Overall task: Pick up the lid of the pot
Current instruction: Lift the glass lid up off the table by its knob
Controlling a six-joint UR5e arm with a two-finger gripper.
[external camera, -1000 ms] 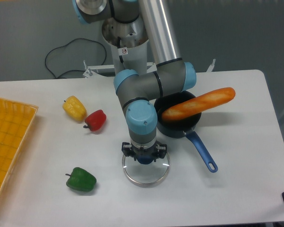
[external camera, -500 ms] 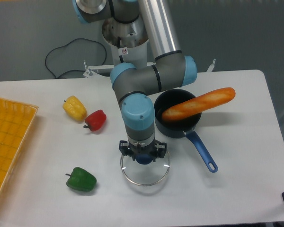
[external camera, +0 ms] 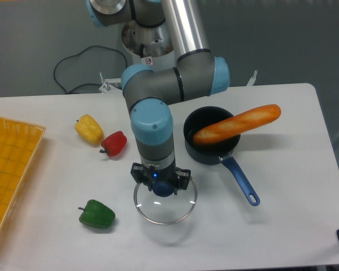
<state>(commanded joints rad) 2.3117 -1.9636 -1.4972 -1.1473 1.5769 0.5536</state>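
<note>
Over the white desk [external camera: 282,237], the end effector [external camera: 162,180] is closed to the width of the knob [external camera: 164,191] it grips. The pan [external camera: 199,121] carries the orange piece [external camera: 237,127]. The clear lid [external camera: 165,211] hangs from this knob, above the desk. Green pepper [external camera: 97,214] and red pepper [external camera: 114,143] lie apart.

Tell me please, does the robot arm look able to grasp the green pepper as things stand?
Probably not: its end effector seems occupied with the pot lid, which hangs below it and would likely get in the way, though the green pepper lies uncovered.
</note>
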